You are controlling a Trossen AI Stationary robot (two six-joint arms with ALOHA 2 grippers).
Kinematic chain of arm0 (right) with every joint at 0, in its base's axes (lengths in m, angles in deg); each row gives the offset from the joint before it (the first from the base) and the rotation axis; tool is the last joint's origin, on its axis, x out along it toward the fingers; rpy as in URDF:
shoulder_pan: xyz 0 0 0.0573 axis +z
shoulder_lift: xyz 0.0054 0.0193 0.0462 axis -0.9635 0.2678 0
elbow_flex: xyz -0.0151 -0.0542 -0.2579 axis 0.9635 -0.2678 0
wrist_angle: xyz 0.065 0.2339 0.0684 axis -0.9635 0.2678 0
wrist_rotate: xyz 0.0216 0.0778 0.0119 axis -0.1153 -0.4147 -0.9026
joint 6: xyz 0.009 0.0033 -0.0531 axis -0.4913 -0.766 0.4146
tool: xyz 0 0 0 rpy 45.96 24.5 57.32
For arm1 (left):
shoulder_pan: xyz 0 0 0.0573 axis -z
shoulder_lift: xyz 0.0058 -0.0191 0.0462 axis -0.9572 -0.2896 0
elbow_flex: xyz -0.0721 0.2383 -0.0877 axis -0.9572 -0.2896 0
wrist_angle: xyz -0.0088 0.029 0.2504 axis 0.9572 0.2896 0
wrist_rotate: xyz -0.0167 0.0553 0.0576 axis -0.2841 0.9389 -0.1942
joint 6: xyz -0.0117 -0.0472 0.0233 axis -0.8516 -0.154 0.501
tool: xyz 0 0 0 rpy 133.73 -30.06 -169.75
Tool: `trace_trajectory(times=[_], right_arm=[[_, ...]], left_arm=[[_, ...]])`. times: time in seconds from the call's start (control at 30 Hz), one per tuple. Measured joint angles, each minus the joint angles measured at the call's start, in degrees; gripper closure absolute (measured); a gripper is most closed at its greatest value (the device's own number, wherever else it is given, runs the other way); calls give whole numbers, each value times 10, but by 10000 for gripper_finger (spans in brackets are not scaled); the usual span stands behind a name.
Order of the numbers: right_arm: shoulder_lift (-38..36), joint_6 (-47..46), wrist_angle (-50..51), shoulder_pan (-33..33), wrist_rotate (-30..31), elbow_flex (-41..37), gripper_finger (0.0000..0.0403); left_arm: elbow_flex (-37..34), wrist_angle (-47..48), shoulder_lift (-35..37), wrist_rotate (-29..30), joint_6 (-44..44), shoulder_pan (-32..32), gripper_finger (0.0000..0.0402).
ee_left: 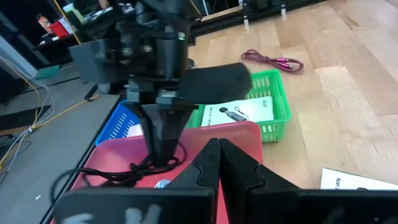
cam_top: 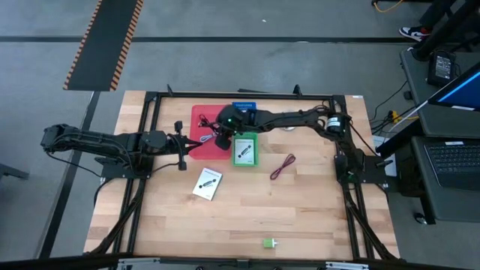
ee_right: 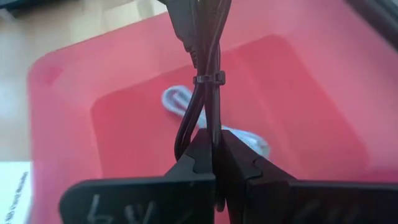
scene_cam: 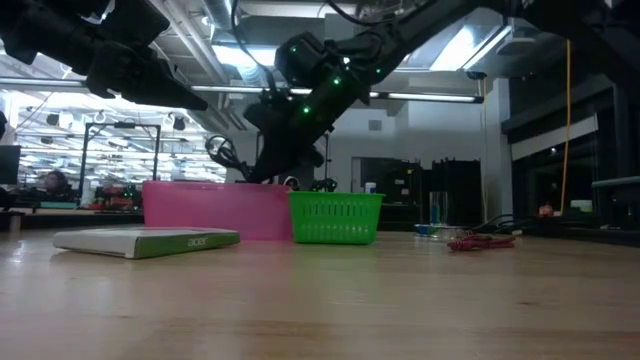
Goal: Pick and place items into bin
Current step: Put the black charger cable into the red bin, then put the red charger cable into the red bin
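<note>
Right gripper (ee_right: 214, 163): over the red bin (cam_top: 201, 146), jaws pinching a black cable (ee_right: 208, 87) bundled with a tie, dangling above the bin floor. A pale cable (ee_right: 180, 99) already lies inside.

Left gripper (ee_left: 217, 163): beside the bin's edge, jaws pressed together, empty.

Green basket (cam_top: 244, 150): holds a white card printed with a small device; its text reads "acer".

Outstanding on the surface (cam_top: 300, 202): white card (cam_top: 208, 184), marked "acer" in the low view; dark red cable (cam_top: 282, 166); green block (cam_top: 268, 243); clear round object.

Progress, judged: roughly halfway, with one drop pending and four items left.
</note>
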Motion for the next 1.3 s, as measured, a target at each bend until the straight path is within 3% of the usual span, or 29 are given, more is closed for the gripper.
trace_trajectory(times=[0.8, 1.0, 1.3], right_arm=[[30, -1, -28, -25, 6, 0, 401], [29, -1, -27, -28, 40, 0, 374], [26, 25, -26, -29, 41, 0, 334]], left_arm=[[0, 0, 0, 0, 0, 0, 399], [0, 0, 0, 0, 0, 0, 396], [0, 0, 0, 0, 0, 0, 399]])
